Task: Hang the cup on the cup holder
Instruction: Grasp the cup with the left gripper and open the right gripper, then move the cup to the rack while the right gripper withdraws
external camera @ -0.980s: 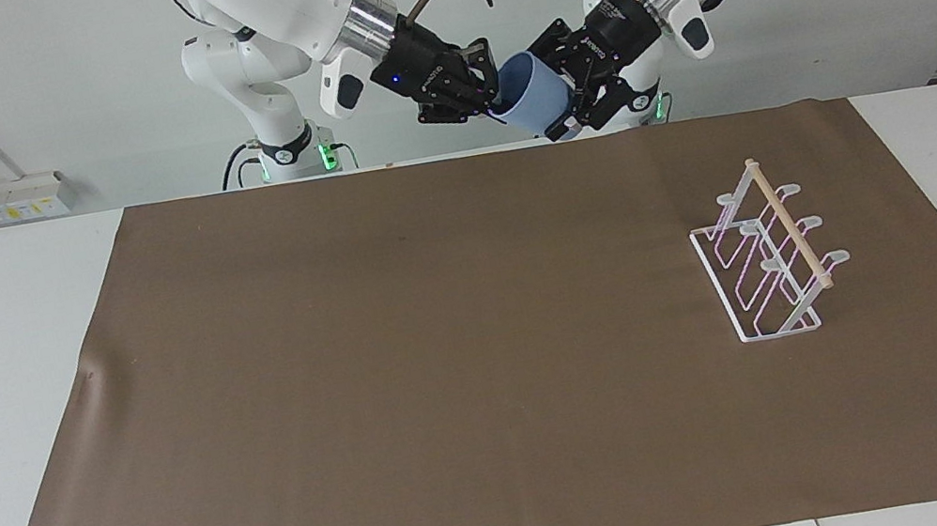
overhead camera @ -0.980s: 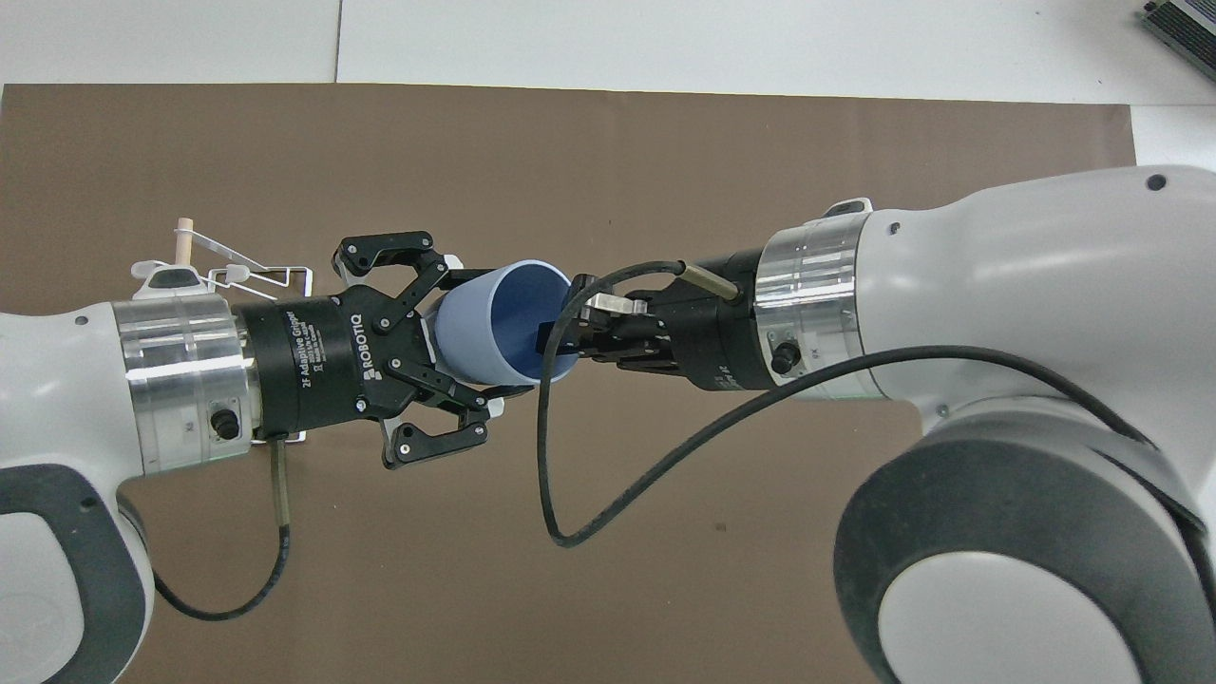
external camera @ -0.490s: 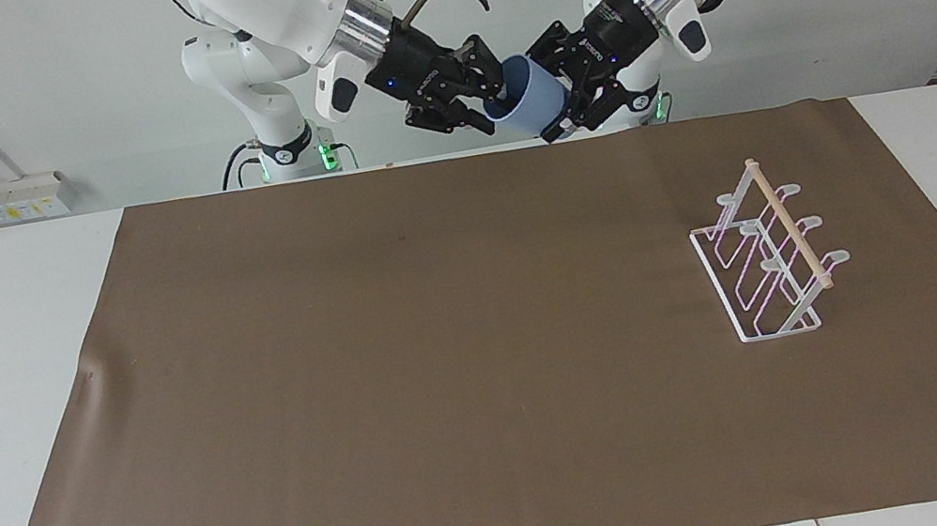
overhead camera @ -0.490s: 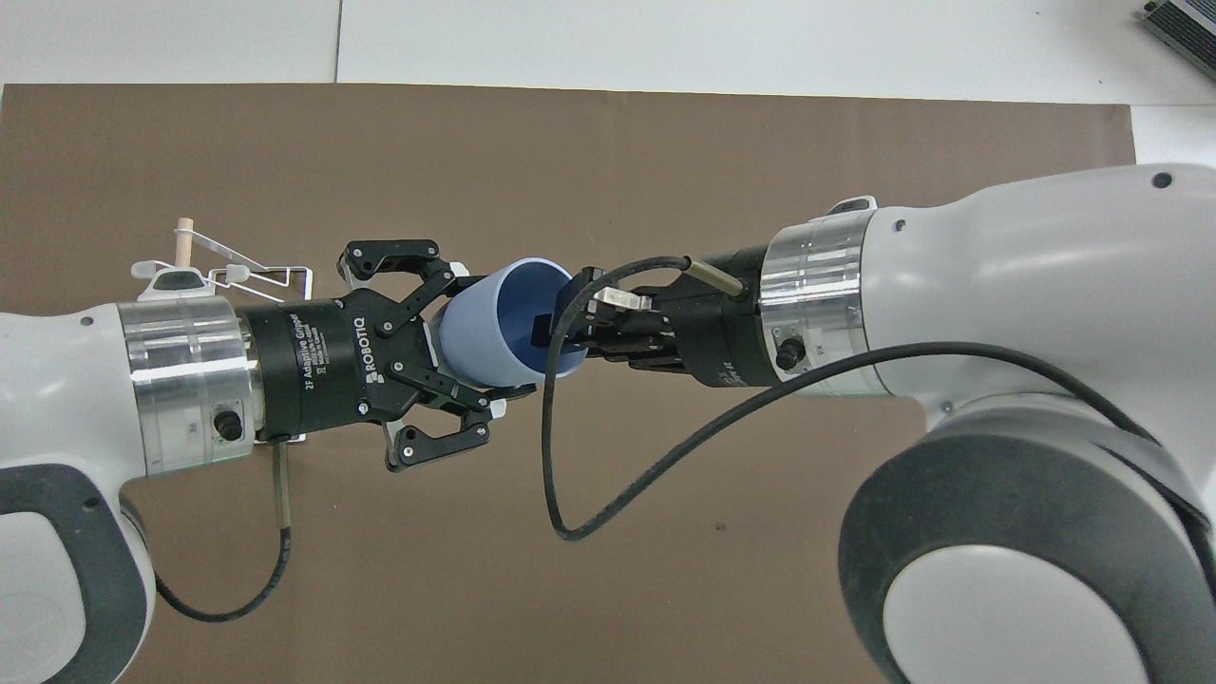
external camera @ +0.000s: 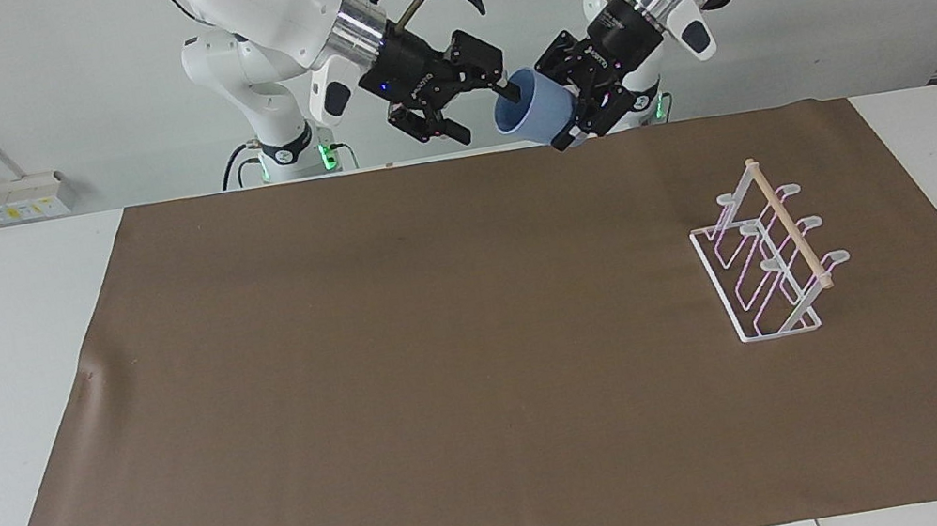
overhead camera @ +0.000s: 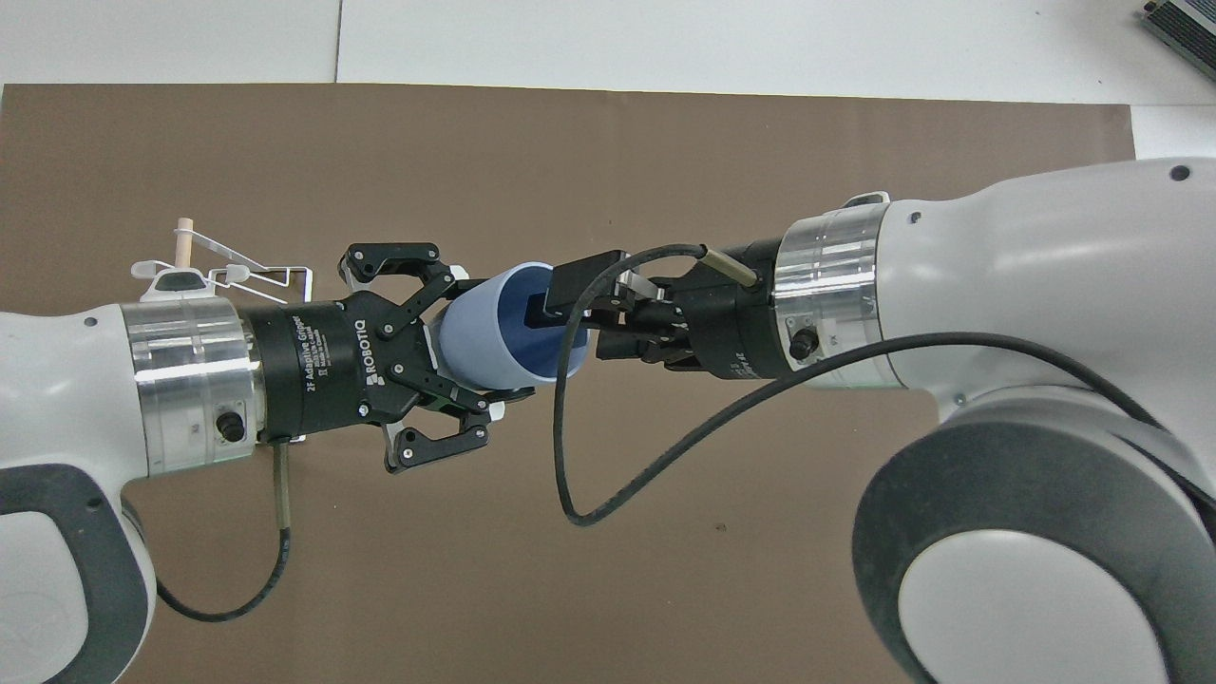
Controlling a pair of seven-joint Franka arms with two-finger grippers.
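Passing the cup [external camera: 532,112] between arms in mid-air, over the middle of the surface [external camera: 10,311]. Left tool [external camera: 576,104] is clamped around the cup's base end. Right tool [external camera: 501,89] has one finger inside the mouth, rim apparently unpinched, fingers apart. Rack [external camera: 765,251] stands bare toward the left arm's end. Hanging not yet done; carry and placing remain.
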